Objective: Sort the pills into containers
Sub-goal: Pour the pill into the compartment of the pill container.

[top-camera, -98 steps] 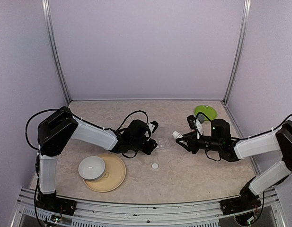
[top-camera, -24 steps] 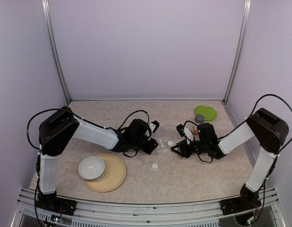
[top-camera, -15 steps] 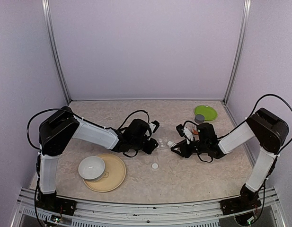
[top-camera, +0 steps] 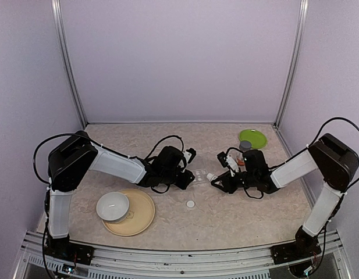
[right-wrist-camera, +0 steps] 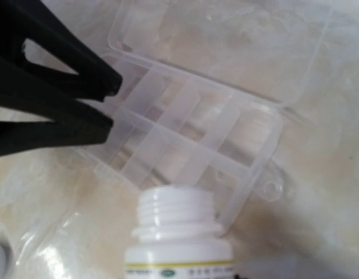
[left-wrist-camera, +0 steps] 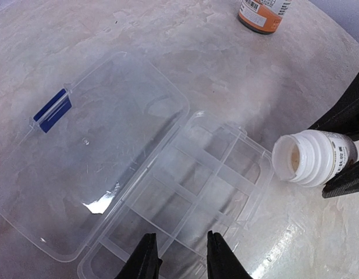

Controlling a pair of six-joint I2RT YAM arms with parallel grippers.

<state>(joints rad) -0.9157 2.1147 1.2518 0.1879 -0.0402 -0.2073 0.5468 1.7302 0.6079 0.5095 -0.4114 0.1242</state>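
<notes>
The clear pill box [left-wrist-camera: 185, 192] lies open on the table, its lid [left-wrist-camera: 92, 145] with a blue tab folded out flat. Its compartments, the containers [right-wrist-camera: 185, 128], look empty. My left gripper [left-wrist-camera: 180, 261] is part open over the box's near end, its black fingers [right-wrist-camera: 80, 78] also showing in the right wrist view. My right gripper [top-camera: 221, 181] is shut on a small white bottle [left-wrist-camera: 310, 158], uncapped and tipped with its mouth [right-wrist-camera: 176, 203] at the box's corner. The pills are hidden; none show in the box or on the table.
An orange-labelled, grey-capped bottle [top-camera: 244, 146] stands behind the right gripper, near a green plate [top-camera: 252, 138]. A small white cap [top-camera: 191, 204] lies in front of the box. A tan plate [top-camera: 141, 218] with a white bowl [top-camera: 113, 206] sits front left.
Since the oldest frame my right gripper has carried the white bottle left, up to the box's corner. Over the last second only the right elbow shifted slightly; the left arm is still.
</notes>
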